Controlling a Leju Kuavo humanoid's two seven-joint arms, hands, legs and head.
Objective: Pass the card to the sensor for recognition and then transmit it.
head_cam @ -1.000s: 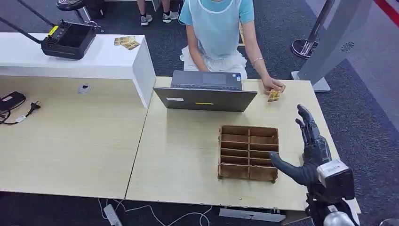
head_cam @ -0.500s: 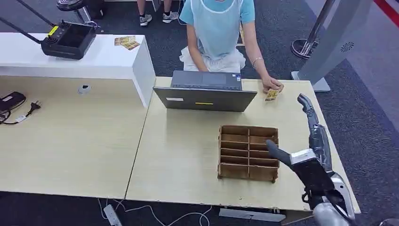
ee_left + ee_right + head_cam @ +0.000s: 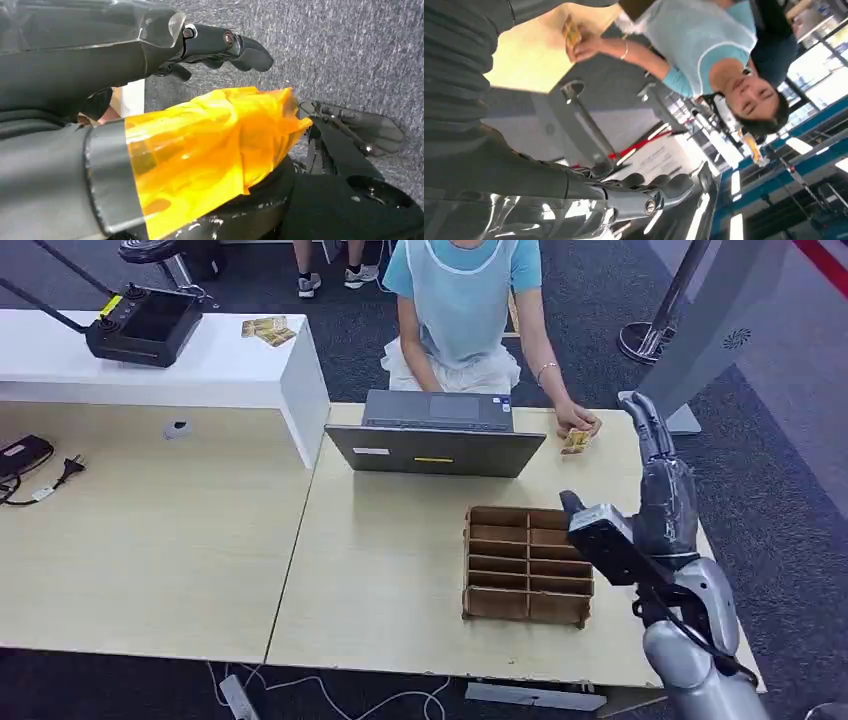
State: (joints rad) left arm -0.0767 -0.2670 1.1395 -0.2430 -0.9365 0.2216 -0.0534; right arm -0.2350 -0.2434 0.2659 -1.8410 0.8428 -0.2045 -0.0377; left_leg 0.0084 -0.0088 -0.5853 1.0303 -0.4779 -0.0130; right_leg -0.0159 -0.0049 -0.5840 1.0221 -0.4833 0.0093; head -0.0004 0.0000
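I see one right hand (image 3: 660, 502) raised above the right side of the light wooden table (image 3: 400, 570), its fingers stretched out and apart, pointing to the far side, and it holds nothing. The left hand (image 3: 220, 45) appears in the left wrist view over grey carpet; its dark fingers look slightly curled with nothing in them, but how far open it is I cannot tell.

One card (image 3: 576, 442), yellow-gold, is held up at the far right part of the table, in the fingers of the person's hand (image 3: 578, 420). The person sits at the far side, behind one grey laptop (image 3: 436, 435).

One brown cardboard organizer (image 3: 527, 565) stands on the table, near the right hand and to its left. It has two columns of narrow compartments, and all that I can see are empty.

On the white counter (image 3: 200, 365) at far left I count one black controller (image 3: 145, 325) and a few more yellow cards (image 3: 268, 330).
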